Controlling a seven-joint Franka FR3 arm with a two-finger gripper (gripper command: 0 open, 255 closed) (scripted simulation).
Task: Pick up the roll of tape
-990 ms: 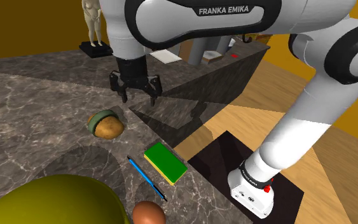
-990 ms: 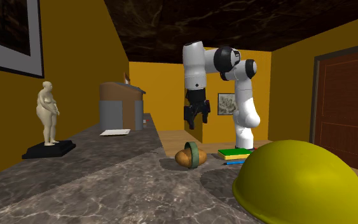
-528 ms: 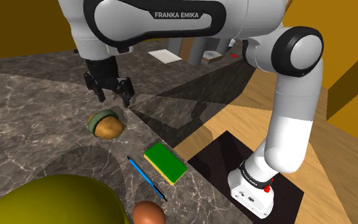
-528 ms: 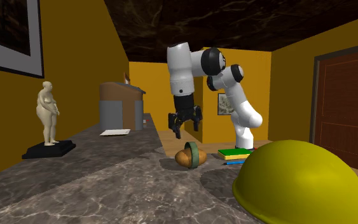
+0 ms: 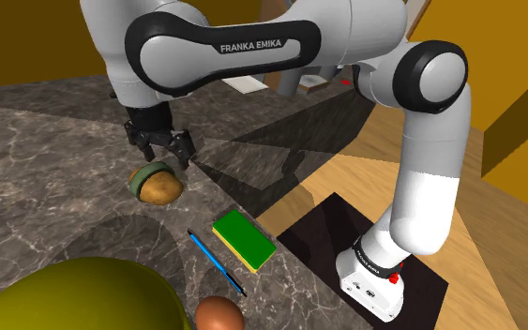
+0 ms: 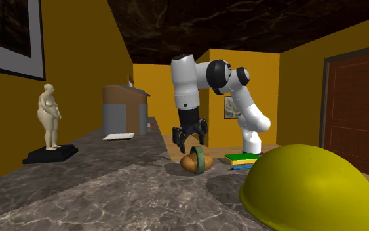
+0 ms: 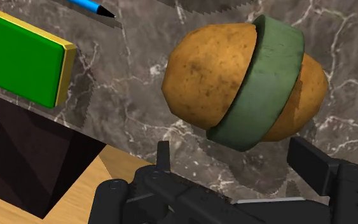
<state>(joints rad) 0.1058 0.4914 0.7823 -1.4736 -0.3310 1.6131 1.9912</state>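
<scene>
The words "FRANKA EMIKA" stand in white on the arm's dark link (image 5: 252, 45).

the tape (image 7: 268, 83) is a dull green ring. it stands on edge on the marble counter (image 7: 126, 95), tilted a little. it girdles a potato (image 7: 209, 73) around the middle.

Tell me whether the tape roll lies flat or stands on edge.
On edge: the green tape roll stands around the potato, which passes through its hole.
</scene>
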